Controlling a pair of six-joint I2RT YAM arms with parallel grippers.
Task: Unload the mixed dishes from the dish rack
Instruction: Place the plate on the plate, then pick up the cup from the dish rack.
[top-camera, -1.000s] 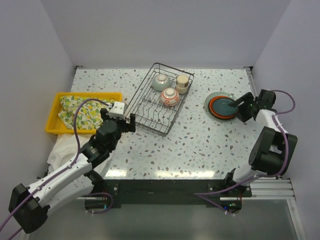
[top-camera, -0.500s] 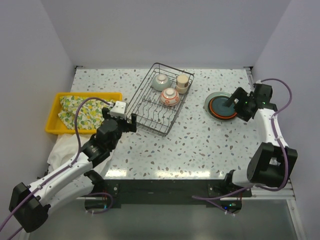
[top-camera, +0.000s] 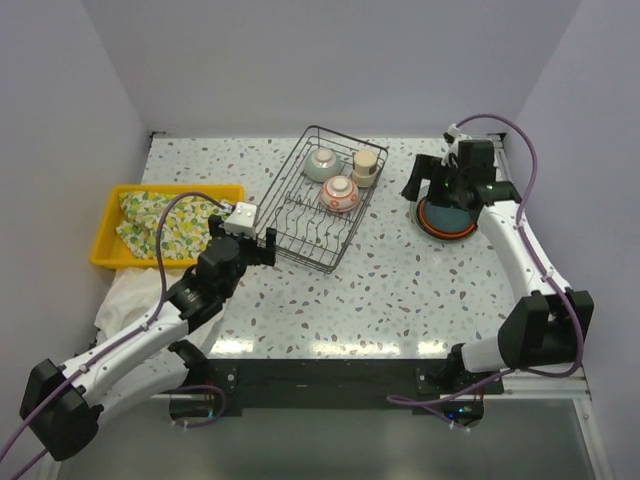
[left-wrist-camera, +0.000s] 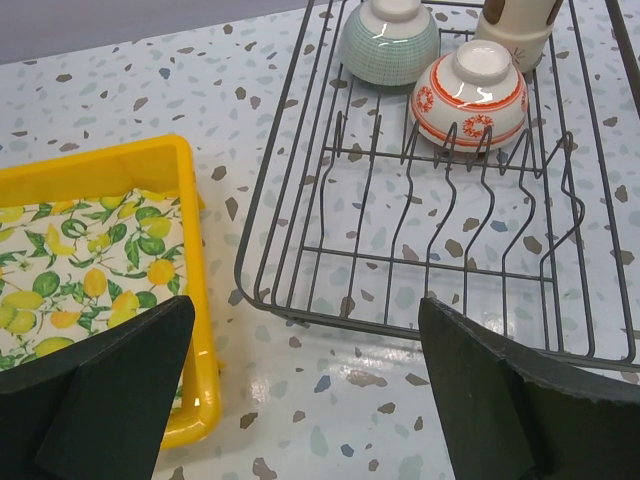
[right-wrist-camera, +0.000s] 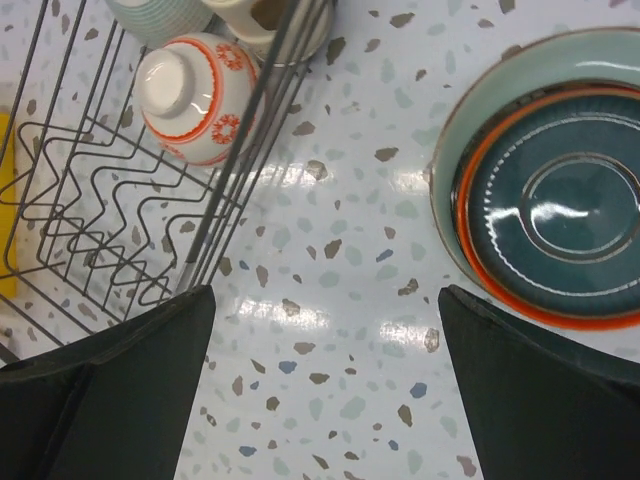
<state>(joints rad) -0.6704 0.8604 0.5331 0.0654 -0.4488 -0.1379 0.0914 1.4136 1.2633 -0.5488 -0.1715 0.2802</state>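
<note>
Speckled tabletop (top-camera: 400, 290); dish rack (left-wrist-camera: 430, 235) and plate stack (right-wrist-camera: 550, 200) in frame; left end effector (left-wrist-camera: 310, 400), right end effector (right-wrist-camera: 320, 380) wide open.

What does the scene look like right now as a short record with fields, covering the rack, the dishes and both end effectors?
dish rack: on the table, three items inside
in rack: celadon bowl and red-patterned bowl, both upside down; beige cup
plate stack: on the table right of rack, dark plate on top
left end effector: open, empty, at rack's near end
right end effector: open, empty, raised near plate stack
yellow tray: left of rack, holds lemon-print cloth
</note>
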